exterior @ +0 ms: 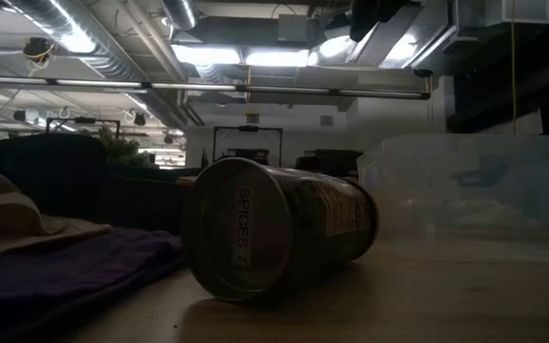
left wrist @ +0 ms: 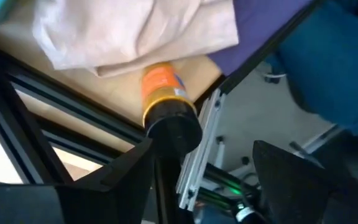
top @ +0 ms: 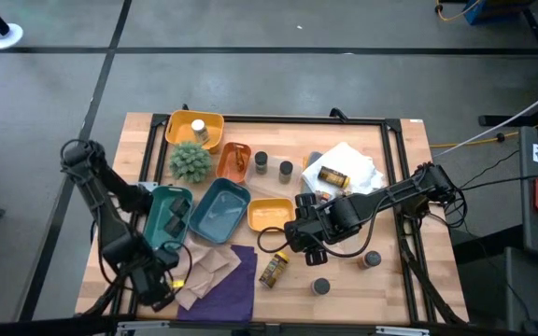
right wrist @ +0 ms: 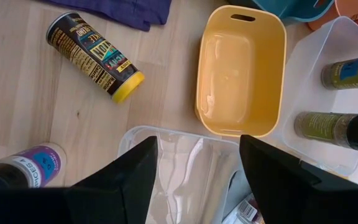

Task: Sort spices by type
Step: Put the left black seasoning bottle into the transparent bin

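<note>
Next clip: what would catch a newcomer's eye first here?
Probably the clutter in mid-table: coloured trays, a spiky green plant and small spice jars scattered between them. One jar with a yellow lid lies on its side on the bare wood beside the empty yellow tray, below the right gripper, whose fingers stand apart. At the table's front left corner, the left gripper is open well above an orange-labelled jar with a dark cap by the beige cloth.
</note>
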`<state>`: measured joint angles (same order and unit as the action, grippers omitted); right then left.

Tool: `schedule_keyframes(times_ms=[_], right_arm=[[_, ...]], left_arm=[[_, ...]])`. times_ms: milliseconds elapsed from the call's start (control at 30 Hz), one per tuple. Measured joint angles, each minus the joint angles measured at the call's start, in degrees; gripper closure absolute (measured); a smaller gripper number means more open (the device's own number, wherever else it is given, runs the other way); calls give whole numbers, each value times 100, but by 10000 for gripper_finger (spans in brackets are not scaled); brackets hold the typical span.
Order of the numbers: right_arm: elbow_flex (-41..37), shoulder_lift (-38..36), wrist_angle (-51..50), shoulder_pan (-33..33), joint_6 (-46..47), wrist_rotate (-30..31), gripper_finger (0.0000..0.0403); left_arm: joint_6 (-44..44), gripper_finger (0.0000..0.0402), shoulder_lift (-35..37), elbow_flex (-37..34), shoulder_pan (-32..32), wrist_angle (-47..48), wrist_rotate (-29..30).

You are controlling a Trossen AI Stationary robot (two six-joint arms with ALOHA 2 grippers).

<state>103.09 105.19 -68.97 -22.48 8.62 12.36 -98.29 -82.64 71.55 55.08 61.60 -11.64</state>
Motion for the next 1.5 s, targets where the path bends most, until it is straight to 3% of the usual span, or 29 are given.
schedule_keyframes(times_ms=[400,700,1500], right_arm=[[0,0,11,0,0,0,173],[0,0,15,0,2,2,173],[0,0,17,0,2,2,173]], left_arm=[[448,147,-420,0,466,-59,-22],[278,147,-571,0,607,-45,-22],[305,147,-830,0,646,-54,199]])
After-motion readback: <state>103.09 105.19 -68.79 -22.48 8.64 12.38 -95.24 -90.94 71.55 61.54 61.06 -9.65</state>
